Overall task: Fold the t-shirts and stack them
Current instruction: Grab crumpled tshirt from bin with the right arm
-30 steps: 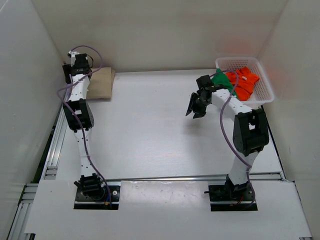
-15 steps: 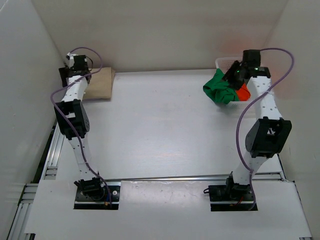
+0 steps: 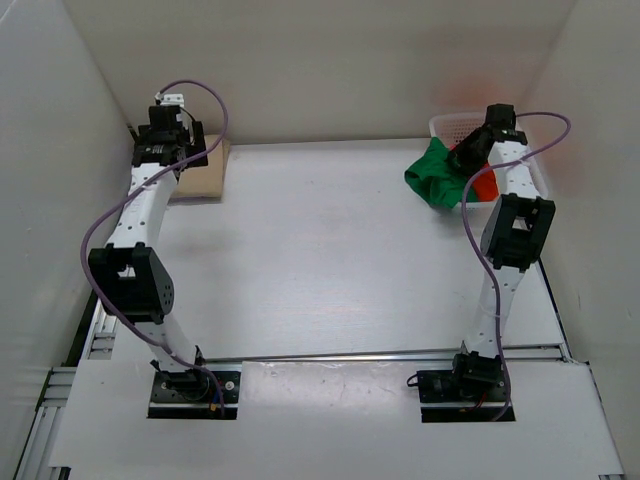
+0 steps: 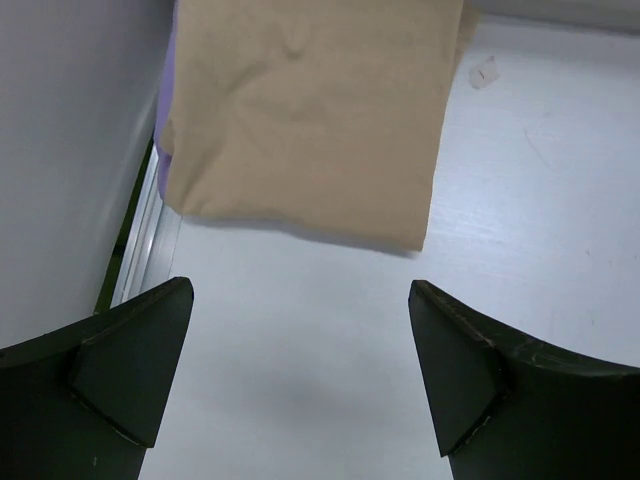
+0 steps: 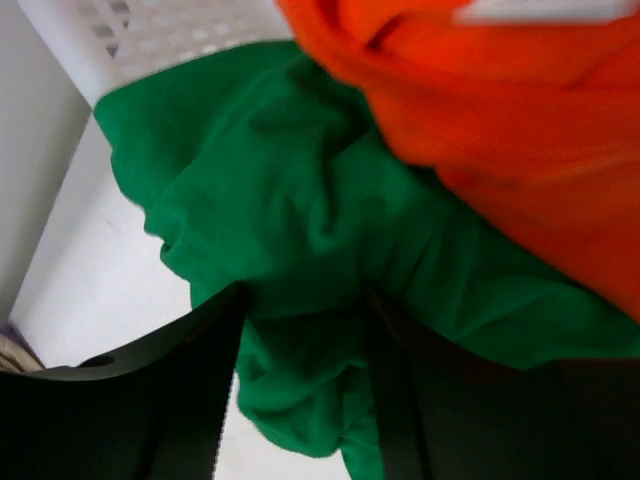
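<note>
A folded tan t-shirt (image 3: 207,170) lies at the table's far left corner. A lavender t-shirt (image 4: 164,110) shows only as a thin strip under the tan t-shirt (image 4: 310,110). My left gripper (image 3: 170,150) hovers just short of that pile, its open jaws (image 4: 300,290) holding nothing. The green t-shirt (image 3: 435,178) hangs bunched over the basket's left rim. My right gripper (image 3: 462,160) is still part open, closing on a fold of the green t-shirt (image 5: 280,180), not yet gripping it. The orange-red t-shirt (image 5: 500,100) lies in the basket behind it.
The white lattice basket (image 3: 450,125) stands at the far right corner against the wall, its rim (image 5: 150,30) close to my right wrist. White walls enclose the table on three sides. A metal rail runs along the left edge (image 4: 140,250).
My right gripper went from mid-table to the basket, and the green t-shirt now hangs out over the rim. My left gripper opened wide and shifted slightly right at the tan t-shirt.
</note>
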